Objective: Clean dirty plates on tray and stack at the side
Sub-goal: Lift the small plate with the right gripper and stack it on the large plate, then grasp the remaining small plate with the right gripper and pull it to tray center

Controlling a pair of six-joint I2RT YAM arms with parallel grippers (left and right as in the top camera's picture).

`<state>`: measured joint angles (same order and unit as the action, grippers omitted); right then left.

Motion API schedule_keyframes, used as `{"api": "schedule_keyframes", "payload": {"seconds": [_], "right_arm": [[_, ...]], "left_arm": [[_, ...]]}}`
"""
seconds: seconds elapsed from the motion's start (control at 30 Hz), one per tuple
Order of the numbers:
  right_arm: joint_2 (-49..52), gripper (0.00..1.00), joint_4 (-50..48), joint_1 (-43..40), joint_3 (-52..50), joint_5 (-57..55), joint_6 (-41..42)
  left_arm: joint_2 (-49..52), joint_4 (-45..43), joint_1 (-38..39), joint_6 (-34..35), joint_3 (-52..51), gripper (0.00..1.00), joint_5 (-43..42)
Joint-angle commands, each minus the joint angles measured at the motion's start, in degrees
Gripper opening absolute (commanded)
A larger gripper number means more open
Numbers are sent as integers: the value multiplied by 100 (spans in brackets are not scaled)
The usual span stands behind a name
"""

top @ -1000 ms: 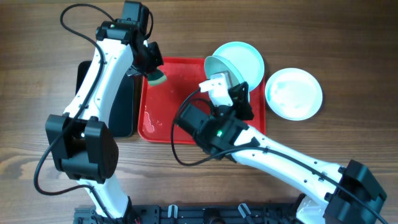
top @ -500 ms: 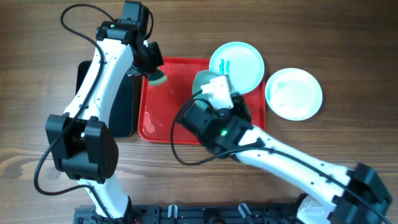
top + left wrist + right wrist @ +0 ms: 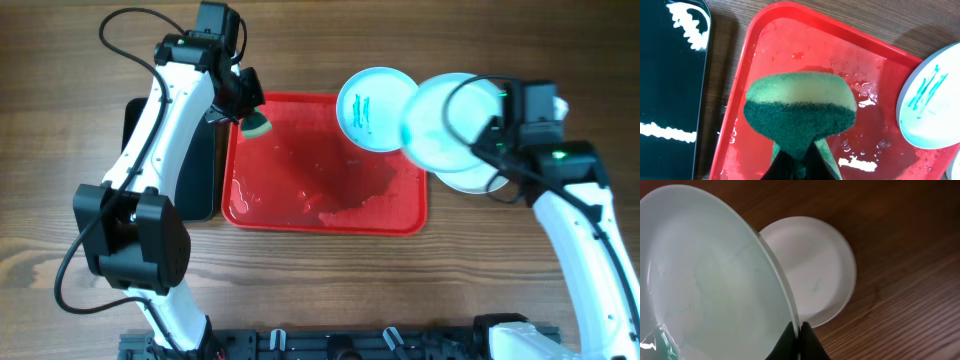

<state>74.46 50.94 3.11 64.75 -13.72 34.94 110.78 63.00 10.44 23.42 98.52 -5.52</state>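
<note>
Red plastic fills the middle of the wooden surface (image 3: 560, 60): the tray (image 3: 330, 215) lies flat with its long side toward the robot, its floor wet with shining puddles and drops. Just beside its left rim sits a black tray (image 3: 205, 180), also wet.

Right of the red one, off its edge, a cream-white plate (image 3: 488, 182) rests on the wood. The right end effector (image 3: 800, 332) has its fingers pressed on the rim of a pale turquoise plate (image 3: 705, 280), which it holds tilted above the cream-white plate. In the overhead view this held dish covers most of the cream one and overlaps the tray's right rim. The right wrist view shows the two dishes apart, the cream one lower and behind. A faint green tint shows near the held dish's lower left edge.

Farther back, a second turquoise plate (image 3: 372, 108) with dark green streaks lies across the tray's far right corner, part of it past the rim. Whether it touches the held plate I cannot tell.

At the far left corner, the left end effector (image 3: 797, 162) pinches a sponge (image 3: 800, 107), yellow-green with a dark green scrubbing layer, above the tray's wet floor, well apart from the streaked dish.
</note>
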Motion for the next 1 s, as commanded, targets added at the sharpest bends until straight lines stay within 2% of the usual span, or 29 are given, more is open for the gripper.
{"api": "schedule_keyframes", "payload": {"seconds": [0.0,0.17,0.27,0.3,0.33,0.37,0.4,0.47,0.53,0.63,0.8,0.97], "right_arm": [[160,4,-431,-761,-608,280,13],[699,4,-1480,-1453,-1405,509,-197],[1244,4,-1932,-1482,-1497,468,-197],[1414,11,-2035,-1482,-1497,498,-201],[1545,27,-2120,-1482,-1497,605,-330],[1606,35,-2192,-1482,-1495,782,-518],[1606,41,-2323,-1482,-1491,1233,-848],[1502,44,-2299,-1471,-1353,1714,-1110],[1102,44,-2170,-1196,-942,2546,-1246],[964,45,-2273,-660,-741,2658,-1075],[1377,44,-2964,535,-728,1982,315],[2232,31,-3241,933,-728,1475,1161]], "left_arm": [[-17,-15,31,-70,-37,4,-92],[-17,-15,31,-70,-37,4,-92],[-17,-35,31,-70,-37,4,-92],[-17,-35,31,-70,-37,4,-92],[-17,-33,31,-70,-37,4,-92],[-17,-31,31,-70,-37,4,-92],[-17,-31,31,-70,-37,4,-92],[-17,-37,31,-70,-37,4,-90],[-17,-37,31,-70,-37,4,-90],[-17,-37,31,-70,-37,4,-90],[-17,-33,31,-70,-37,4,-90],[-17,26,31,-70,-37,4,-90]]}}
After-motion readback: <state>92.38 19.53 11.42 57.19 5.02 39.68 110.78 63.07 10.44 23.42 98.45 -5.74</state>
